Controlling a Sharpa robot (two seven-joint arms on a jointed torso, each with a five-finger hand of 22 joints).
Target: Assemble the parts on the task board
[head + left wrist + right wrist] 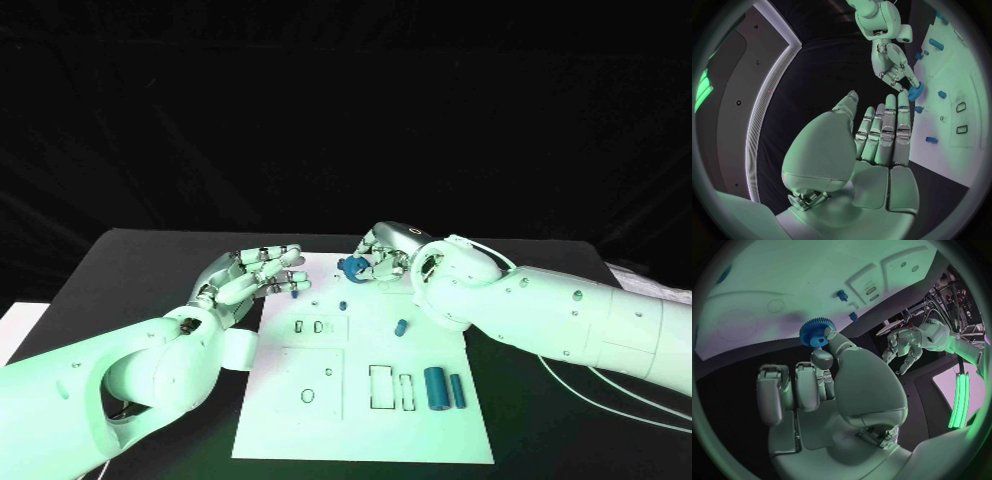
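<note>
**Right hand has the gear, left hand hanging out empty**

So the right hand [382,258] sits over the far edge of the task board [361,420], pinching a small blue toothed gear [351,266] at its fingertips. The right wrist view shows it best: the gear [817,332] sits right at the tip of the fingers [831,340], just above the white board surface.

The left hand [257,275] is at the board's far left corner, fingers loosely spread and nothing in them. Its wrist view shows the fingers [887,132] straight and slightly apart, with the other hand and the gear [915,90] opposite.

On the board, two long blue cylinders [444,388] lie side by side near the right edge, next to a rectangular slot [381,387]. A shorter blue peg [402,326] lies mid-board, and a couple of small blue pieces [343,305] stand near the far end. The black table [130,270] is underneath it all.
</note>
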